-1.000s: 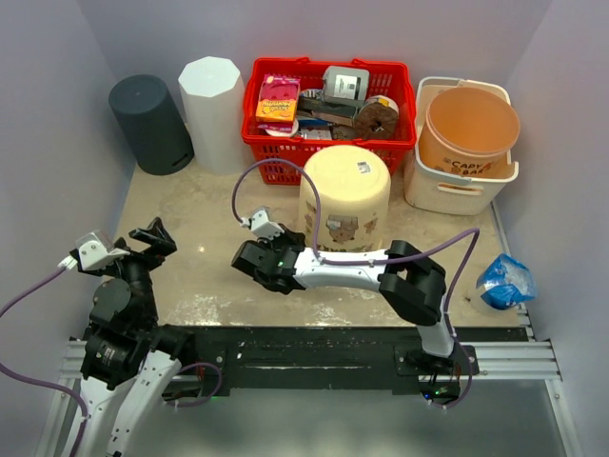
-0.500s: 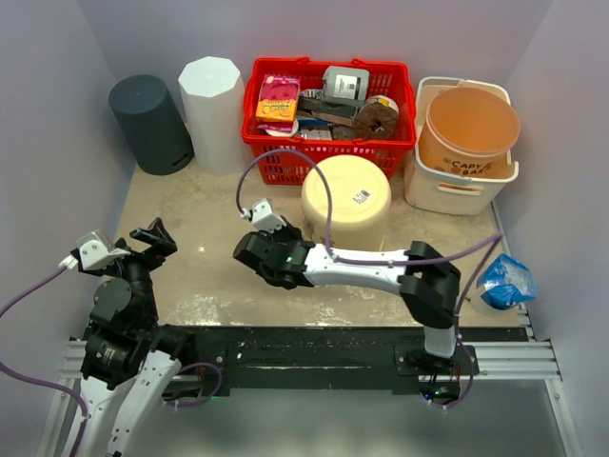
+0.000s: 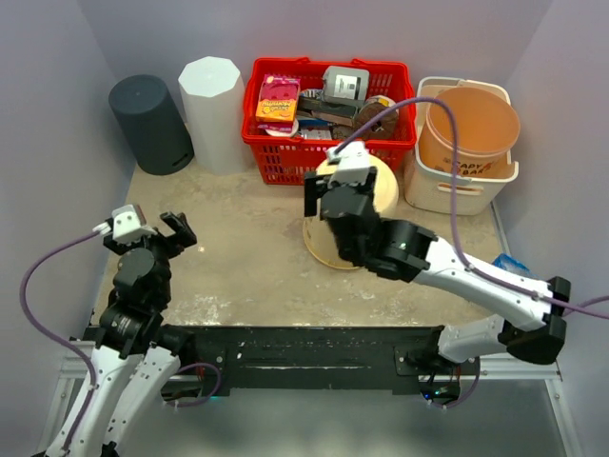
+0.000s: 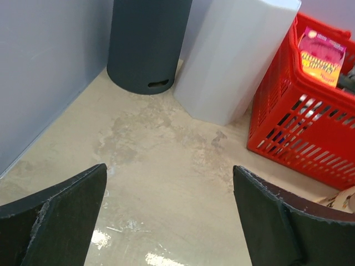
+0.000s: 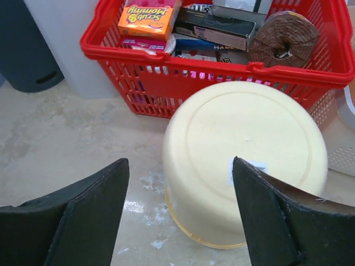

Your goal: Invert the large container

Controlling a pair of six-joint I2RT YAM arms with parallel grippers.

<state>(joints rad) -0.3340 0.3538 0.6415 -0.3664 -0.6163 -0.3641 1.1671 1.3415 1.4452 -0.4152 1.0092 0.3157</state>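
- The right end effector (image 5: 180, 163) has its jaws spread wide and nothing between them. The two dark fingers (image 5: 83, 221) frame the view from above.
- Directly below that gap is the large container (image 5: 244, 166), cream-yellow and standing base up with its rim down on the table (image 5: 50, 149). A small white label is stuck on the upturned base.
- From overhead, the right end effector (image 3: 344, 205) hangs over the container (image 3: 383, 190) and covers much of it. Contact between them cannot be made out.
- The container stands just in front of the red basket (image 3: 328, 64), which is packed with boxes and packets.
- The left end effector (image 4: 169, 169) is also spread wide and holds nothing, with bare table (image 4: 166, 160) beneath it. It sits well to the left (image 3: 176, 233), apart from the container.
- Ahead of it stand a dark grey cylinder (image 4: 147, 44) and a white canister (image 4: 233, 61), side by side against the back wall.
- At far right, a white tub (image 3: 457, 181) holds an orange bucket (image 3: 471, 124).
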